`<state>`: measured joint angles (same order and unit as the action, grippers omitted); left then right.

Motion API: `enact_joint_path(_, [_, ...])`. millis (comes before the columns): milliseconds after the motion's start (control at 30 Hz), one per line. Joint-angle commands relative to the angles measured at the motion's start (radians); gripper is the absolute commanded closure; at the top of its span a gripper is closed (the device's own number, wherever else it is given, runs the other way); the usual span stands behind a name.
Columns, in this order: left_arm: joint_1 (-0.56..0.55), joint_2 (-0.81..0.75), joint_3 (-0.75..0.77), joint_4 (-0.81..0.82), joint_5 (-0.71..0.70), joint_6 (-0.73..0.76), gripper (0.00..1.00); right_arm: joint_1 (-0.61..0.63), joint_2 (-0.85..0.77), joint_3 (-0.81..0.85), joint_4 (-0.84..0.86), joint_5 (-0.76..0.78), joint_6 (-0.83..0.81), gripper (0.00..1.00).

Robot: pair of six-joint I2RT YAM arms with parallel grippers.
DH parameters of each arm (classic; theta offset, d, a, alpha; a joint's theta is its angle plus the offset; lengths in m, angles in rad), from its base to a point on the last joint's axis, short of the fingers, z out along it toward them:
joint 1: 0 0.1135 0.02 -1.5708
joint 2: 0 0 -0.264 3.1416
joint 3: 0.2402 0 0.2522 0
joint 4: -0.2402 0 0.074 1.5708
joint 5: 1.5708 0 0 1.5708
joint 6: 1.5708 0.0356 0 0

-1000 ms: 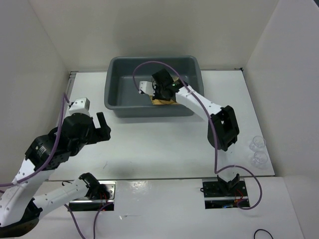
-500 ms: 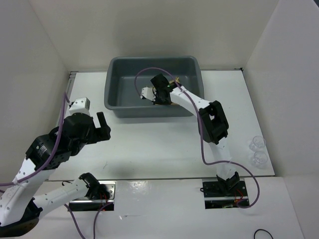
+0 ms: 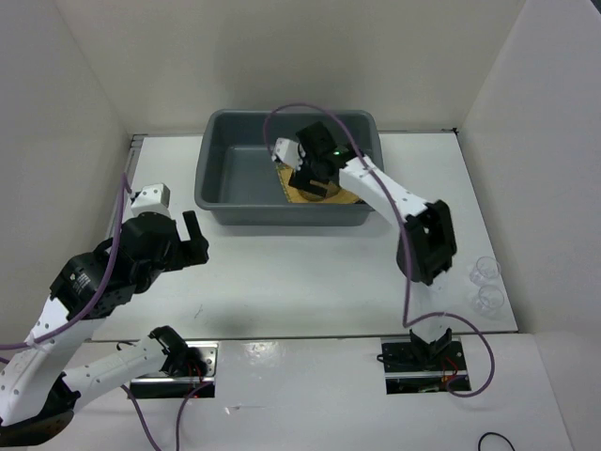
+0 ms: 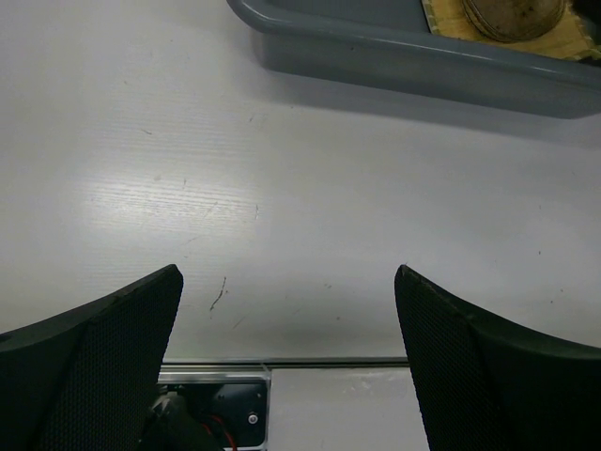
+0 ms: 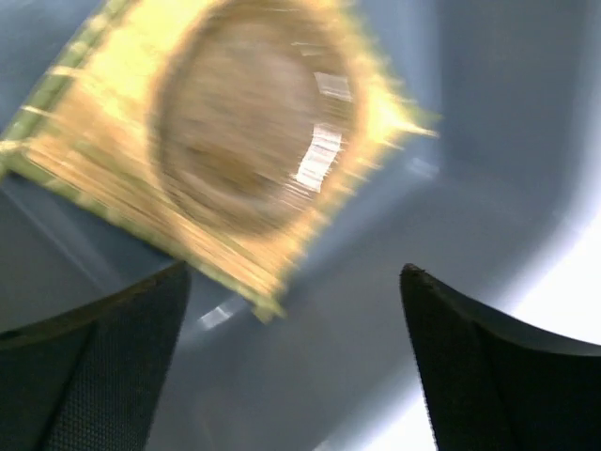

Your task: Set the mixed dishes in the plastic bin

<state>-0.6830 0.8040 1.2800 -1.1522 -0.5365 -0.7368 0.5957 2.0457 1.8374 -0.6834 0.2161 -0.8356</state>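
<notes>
Right arm: elbow raised in the right-centre of the top view, forearm running up-left across the near rim of the plastic bin (image 3: 208,174), wrist tipped down inside it. Right fingers (image 5: 470,357) are spread wide with nothing between them, poised above the bin floor. The wrist picture is blurred.

Bamboo mat (image 3: 344,195) lies in the right half of the bin against the near wall, one corner angled toward the fingers. A round see-through plate (image 5: 254,113) rests on top of the mat.

Left arm: folded at the lower left of the top view, wrist high over the tabletop (image 3: 282,272), pointing toward the bin's near left corner. Left fingers (image 4: 103,348) are also wide apart and empty, with bare tabletop between them.

Two small clear dishes (image 3: 485,271) (image 3: 488,301) sit at the right edge of the tabletop, one just below the other, well apart from the bin. I cannot tell whether they are cup or plate.
</notes>
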Motion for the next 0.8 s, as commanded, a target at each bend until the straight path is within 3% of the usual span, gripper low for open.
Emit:
enact_joint_path(0, [0.005,0.000,0.001,0.003,-0.028,-0.010,0.00,0.003,-0.285,-0.001,0.058,0.083,0.105,0.01])
enact_joint_path(200, [0.005,0.037,0.024,-0.017,-0.028,-0.010,0.00,-0.146,-0.550,-0.257,0.079,0.215,0.147,0.01])
enact_joint_path(267, [0.014,0.061,0.047,-0.026,0.003,-0.001,0.00,-0.278,-0.630,-0.370,0.045,0.224,0.147,0.01])
enact_joint_path(333, [0.014,0.109,0.070,-0.026,0.038,0.020,0.00,-0.449,-0.694,-0.427,-0.023,0.132,0.177,0.09])
enact_joint_path(433, [0.014,0.147,0.085,-0.035,0.108,0.020,0.00,-0.659,-0.763,-0.556,-0.106,-0.002,0.199,0.31])
enact_joint_path(633, [0.014,0.126,0.074,0.000,0.259,0.011,0.00,-0.803,-0.906,-0.812,-0.078,-0.011,0.181,0.29])
enact_joint_path(767, [0.014,0.116,0.064,-0.009,0.312,0.001,0.00,-0.922,-0.877,-0.869,-0.024,0.011,0.170,0.29])
